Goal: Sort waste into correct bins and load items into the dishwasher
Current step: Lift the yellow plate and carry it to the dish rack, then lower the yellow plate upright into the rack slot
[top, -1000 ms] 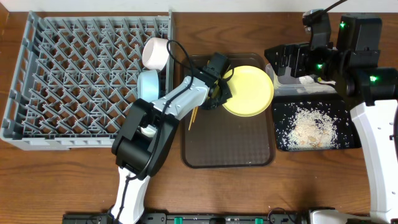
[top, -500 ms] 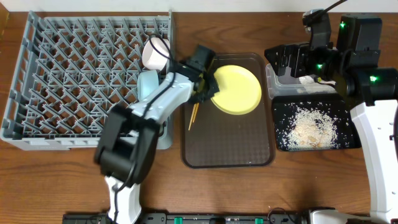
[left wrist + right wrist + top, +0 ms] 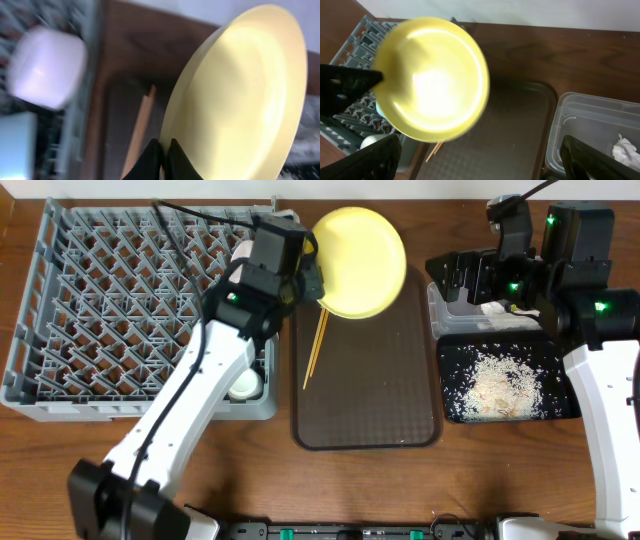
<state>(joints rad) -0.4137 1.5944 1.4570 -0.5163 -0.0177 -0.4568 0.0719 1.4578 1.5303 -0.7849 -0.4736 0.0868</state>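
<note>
Fingertips of the left claw are clenched on the near rim of the plate, grasping it. Only their dark ends show at the bottom of the left wrist view, and the background there is smeared. The plate rises tilted from the claw, its lower part cut off by the frame. Past it, blurred, lie the chopsticks and a white bowl. A pale blue patch in the lower left corner is too soft to name.

From overhead, the left arm reaches from the near left of the tabletop diagonally over the right side of the rack, its wrist turned rightward. It covers most of the white bowl and whatever sits under it in the rack. The cup shows beside the arm in the rack's near right corner. The plate is just right of the claw, over the far rim of the brown tray. The chopsticks lie on that tray near its left rim, nearer than the plate.

Farther right, the right arm hangs over the tub and hides much of it. The right claw is released, its fingers spread to the lower corners of its own view, holding nothing. A tissue lies in the tub, cut off at the frame edge. The black tray, strewn with rice, sits just on the near side of the tub.
</note>
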